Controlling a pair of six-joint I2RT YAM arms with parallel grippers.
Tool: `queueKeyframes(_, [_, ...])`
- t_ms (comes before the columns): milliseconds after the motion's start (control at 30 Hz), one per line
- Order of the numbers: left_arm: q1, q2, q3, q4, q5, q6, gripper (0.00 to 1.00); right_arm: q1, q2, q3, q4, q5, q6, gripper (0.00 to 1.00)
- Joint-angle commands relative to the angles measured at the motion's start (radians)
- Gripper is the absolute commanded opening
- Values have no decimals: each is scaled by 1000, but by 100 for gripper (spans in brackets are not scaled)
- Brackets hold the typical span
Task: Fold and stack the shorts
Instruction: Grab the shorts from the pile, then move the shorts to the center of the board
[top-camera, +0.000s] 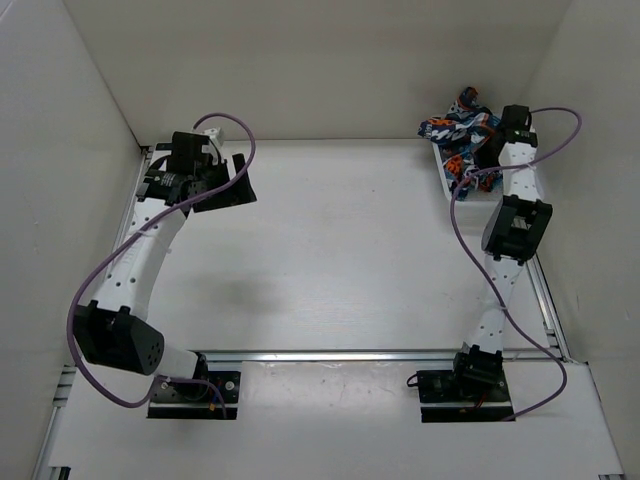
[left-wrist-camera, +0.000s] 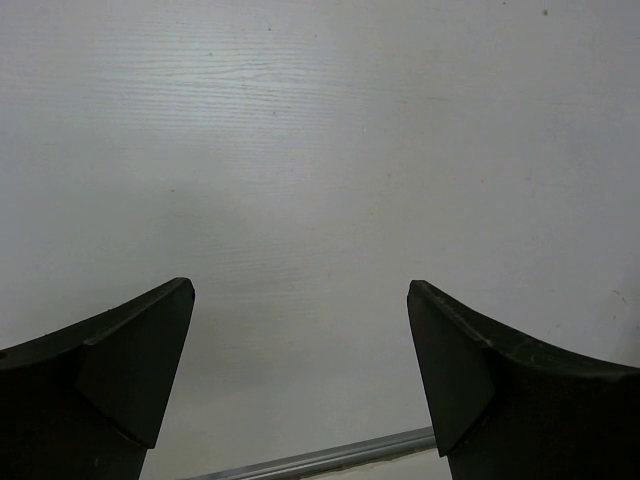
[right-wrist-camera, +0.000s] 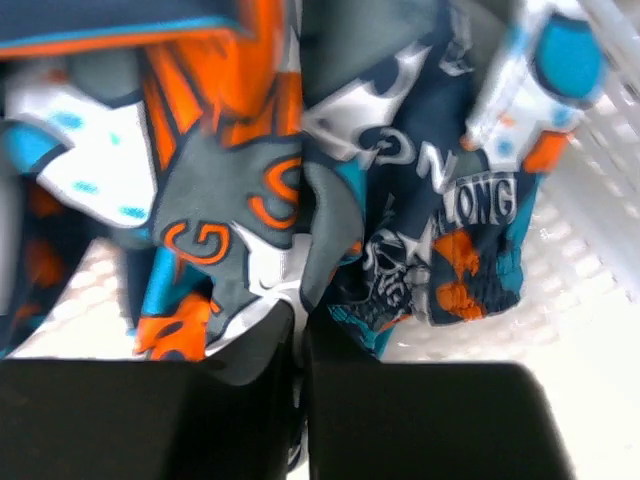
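Observation:
The shorts (top-camera: 458, 128), with an orange, teal, blue, grey and white patchwork print, lie bunched in a white mesh basket (top-camera: 447, 180) at the far right of the table. My right gripper (top-camera: 478, 160) is down in the basket. In the right wrist view its jaws (right-wrist-camera: 300, 325) are shut on a fold of the shorts (right-wrist-camera: 300, 200), with skull and logo prints around it. My left gripper (top-camera: 232, 185) hovers open and empty over the bare white table at the far left; its two black fingers (left-wrist-camera: 120, 370) stand wide apart in the left wrist view.
White walls enclose the table on the left, back and right. A metal rail (top-camera: 350, 354) runs across near the arm bases. A rail also shows below the left fingers (left-wrist-camera: 320, 458). The basket's mesh wall (right-wrist-camera: 590, 230) is close to the right gripper.

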Motion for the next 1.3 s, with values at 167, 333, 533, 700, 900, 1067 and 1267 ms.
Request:
queueKeyframes(167, [16,-33,50,11,48,-11,100,104,-407,9,136,-275,-48,1])
queueKeyframes(333, [50,-68,50,0,48,-34,100,269,-638,22,136,-275,-178,1])
queueKeyframes(533, [179,-144,106,-44,111,-73,100,575,-824,-80,127,-300,-289,1])
queueKeyframes(700, [257,-176,147,-72,116,-82,100,755,-927,-380,118,-209,-339,1])
queueKeyframes(900, [289,-211,128,-92,103,-51,100,720,-804,-561,-6,-176,-317,100])
queueKeyframes(1067, [233,-211,21,-92,103,-51,100,653,-967,-785,78,-154,-258,100])
queueKeyframes(1267, [100,-191,-139,-21,192,-123,94,688,-1186,-1089,87,-189,-217,75])
